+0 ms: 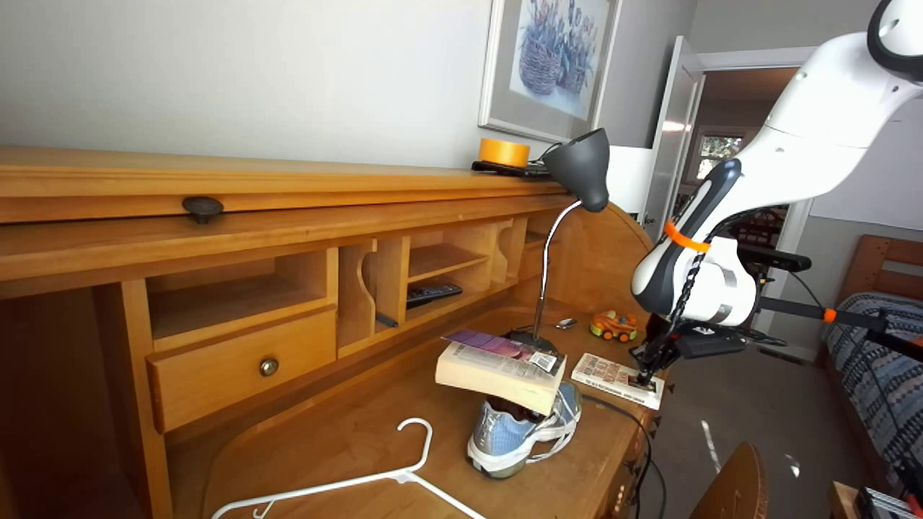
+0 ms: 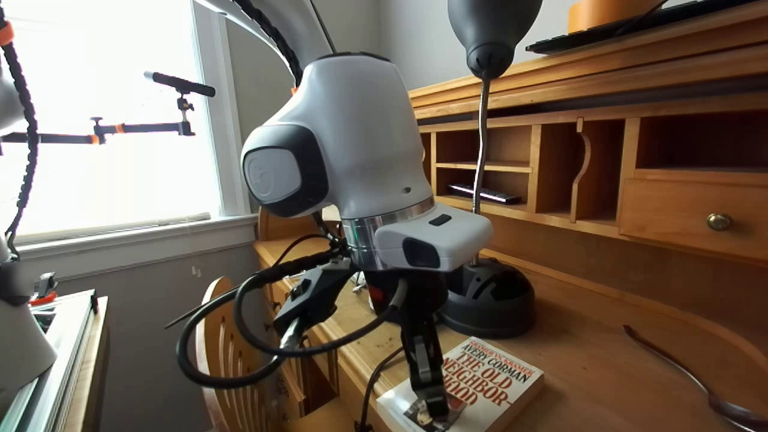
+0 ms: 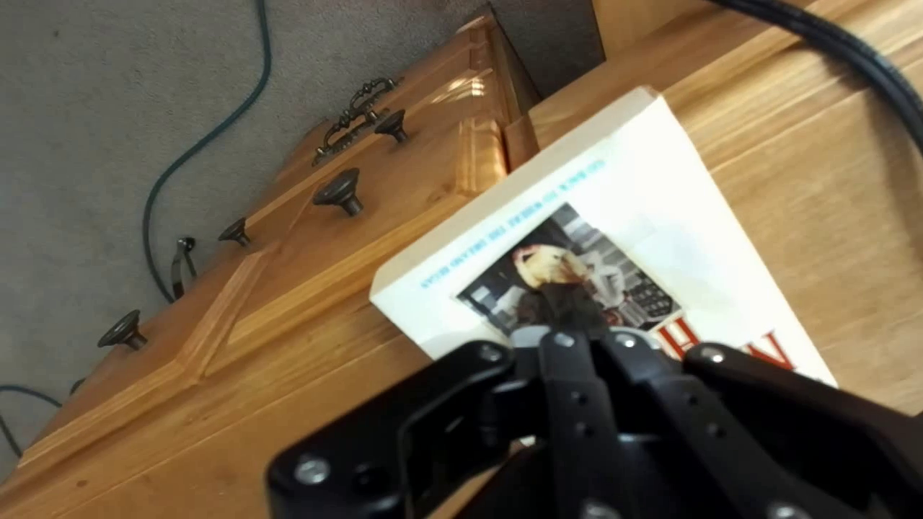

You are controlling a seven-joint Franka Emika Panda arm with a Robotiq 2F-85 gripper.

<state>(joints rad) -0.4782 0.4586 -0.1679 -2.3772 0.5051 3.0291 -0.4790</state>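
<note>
Pincer [image 2: 438, 413], jaws together and pointing down, tips over the cover photograph [image 3: 577, 252] of a white paperback [image 2: 486, 390] (whether they touch it cannot be told). The paperback lies flat on the desk [image 3: 815, 231], beneath the pincer. Near the pincer: a black lamp [image 2: 489, 303] and an orange toy car [image 1: 614, 326]. Farther from it: a thicker book [image 1: 497, 369] and a white hanger [image 1: 405, 476].

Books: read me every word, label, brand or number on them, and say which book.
"AVERY CORMAN": white paperback
"THE OLD NEIGHBOR-HOOD": same cover, lower lines partly behind the gripper
Red line above the name: blurred, perhaps "KRAMER VS. KRAMER"
Blue line, wrist view: too blurred
White paperback's spine, thick book: print too small
</note>
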